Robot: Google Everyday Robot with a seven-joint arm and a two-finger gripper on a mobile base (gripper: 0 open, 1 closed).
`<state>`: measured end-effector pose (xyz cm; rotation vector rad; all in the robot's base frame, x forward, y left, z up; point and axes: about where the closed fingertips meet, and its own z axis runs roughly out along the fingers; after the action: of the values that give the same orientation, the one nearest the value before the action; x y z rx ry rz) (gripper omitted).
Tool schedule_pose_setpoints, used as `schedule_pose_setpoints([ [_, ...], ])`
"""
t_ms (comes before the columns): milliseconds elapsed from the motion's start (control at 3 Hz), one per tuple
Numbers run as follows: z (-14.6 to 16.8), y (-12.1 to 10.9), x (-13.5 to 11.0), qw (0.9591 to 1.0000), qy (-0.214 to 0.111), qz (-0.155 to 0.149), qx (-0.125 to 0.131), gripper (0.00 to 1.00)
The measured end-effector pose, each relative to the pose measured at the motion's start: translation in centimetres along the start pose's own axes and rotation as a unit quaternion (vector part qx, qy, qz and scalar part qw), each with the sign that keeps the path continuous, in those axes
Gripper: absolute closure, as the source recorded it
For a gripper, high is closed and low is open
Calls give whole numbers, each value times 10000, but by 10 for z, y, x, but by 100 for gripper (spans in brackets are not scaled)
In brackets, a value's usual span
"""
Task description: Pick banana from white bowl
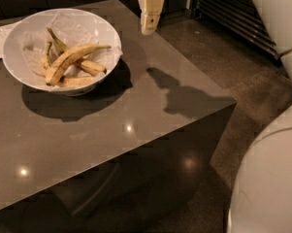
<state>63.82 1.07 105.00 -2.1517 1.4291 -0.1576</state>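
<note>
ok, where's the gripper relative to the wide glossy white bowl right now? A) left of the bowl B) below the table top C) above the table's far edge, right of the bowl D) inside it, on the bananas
C: the cream gripper hangs over the far edge of the dark table, right of the wide glossy white bowl, clear of the large yellow banana.

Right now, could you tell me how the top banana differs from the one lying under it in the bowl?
The banana is longer and thicker than the lower banana. It lies on top, stem toward the right rim; the lower one is partly covered and looks browner. Both rest in the white bowl on crumpled paper. The pincer hangs to the bowl's right, touching neither.
</note>
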Motion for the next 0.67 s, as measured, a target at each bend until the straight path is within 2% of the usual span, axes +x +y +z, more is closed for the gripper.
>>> schedule_pose_setpoints([
  [333, 27, -14, -26, 9981, -264, -513, -199, 0],
  [667, 61, -22, -58, 9902, -480, -1219, -484, 0],
])
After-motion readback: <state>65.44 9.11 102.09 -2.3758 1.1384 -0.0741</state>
